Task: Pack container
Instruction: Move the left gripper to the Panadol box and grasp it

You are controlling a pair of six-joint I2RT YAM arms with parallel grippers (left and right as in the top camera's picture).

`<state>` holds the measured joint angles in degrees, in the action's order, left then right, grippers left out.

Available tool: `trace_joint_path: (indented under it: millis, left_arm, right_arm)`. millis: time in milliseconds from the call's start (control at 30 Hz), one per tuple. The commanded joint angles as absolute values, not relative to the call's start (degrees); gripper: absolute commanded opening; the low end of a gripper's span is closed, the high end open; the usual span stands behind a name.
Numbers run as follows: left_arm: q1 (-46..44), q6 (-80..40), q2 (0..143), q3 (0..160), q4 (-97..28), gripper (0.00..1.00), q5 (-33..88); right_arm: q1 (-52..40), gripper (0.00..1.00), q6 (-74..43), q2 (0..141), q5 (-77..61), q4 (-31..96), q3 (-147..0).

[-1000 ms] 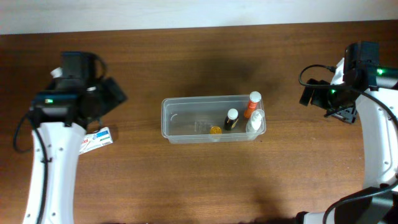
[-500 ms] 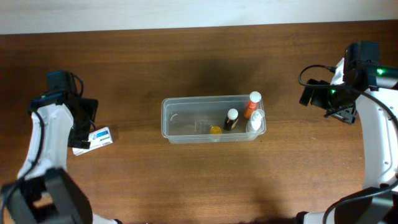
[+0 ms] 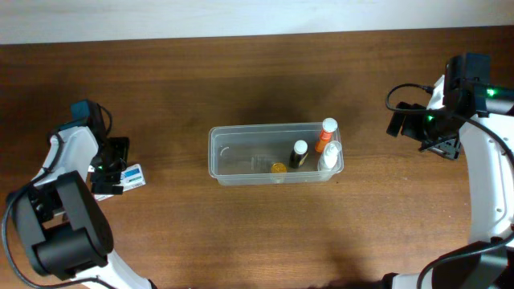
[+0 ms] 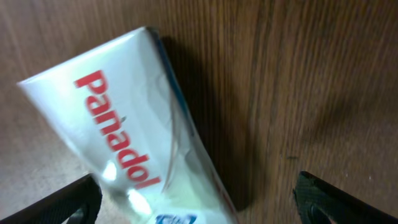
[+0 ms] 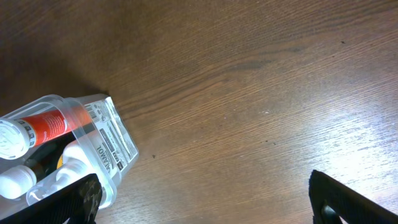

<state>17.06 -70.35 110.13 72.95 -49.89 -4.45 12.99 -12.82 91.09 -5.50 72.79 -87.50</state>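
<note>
Table (image 3: 257, 80), brown wood. Container (image 3: 237, 160), clear tub, at table centre. Left pincer (image 4: 196, 202), spread wide, straddling Panadol box (image 4: 124, 143) at table's left. Right pincer (image 5: 208, 202), spread wide, over bare wood. Small bottles (image 3: 299, 151), in container's right end.

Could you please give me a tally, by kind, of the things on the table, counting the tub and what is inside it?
container: 1
Bottles in it: 3 (orange bottle, dark bottle, white bottle)
small orange round item in it: 1
Panadol box on the table: 1
Total: 6
</note>
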Motion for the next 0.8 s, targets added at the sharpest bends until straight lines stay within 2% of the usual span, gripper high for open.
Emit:
trace_joint_path:
  millis: [0, 333, 433, 567, 767]
  left_arm:
    - [17.32, -71.16, 112.62, 72.36, -49.45, 0.99, -4.05]
    - [17.32, -71.13, 113.89, 72.25, -52.36, 0.99, -3.79]
    - [17.32, -71.13, 113.89, 72.25, -53.45, 0.89, -3.79]
    - [17.32, -71.13, 113.89, 72.25, -53.69, 0.59, -3.62]
    - [17.32, -71.13, 113.89, 72.25, -53.67, 0.55, -3.64]
  right_arm:
    - [13.15, 0.99, -12.23, 91.39, -5.61, 72.86, -87.35]
    - [13.15, 0.99, -12.23, 91.39, -5.61, 72.88, -87.35]
    - [13.15, 0.99, -12.23, 91.39, -5.61, 72.88, -87.35]
    - [13.15, 0.98, -12.23, 91.39, -5.61, 72.99, -87.35]
    - [13.15, 0.98, -12.23, 91.39, -5.61, 73.12, -87.35]
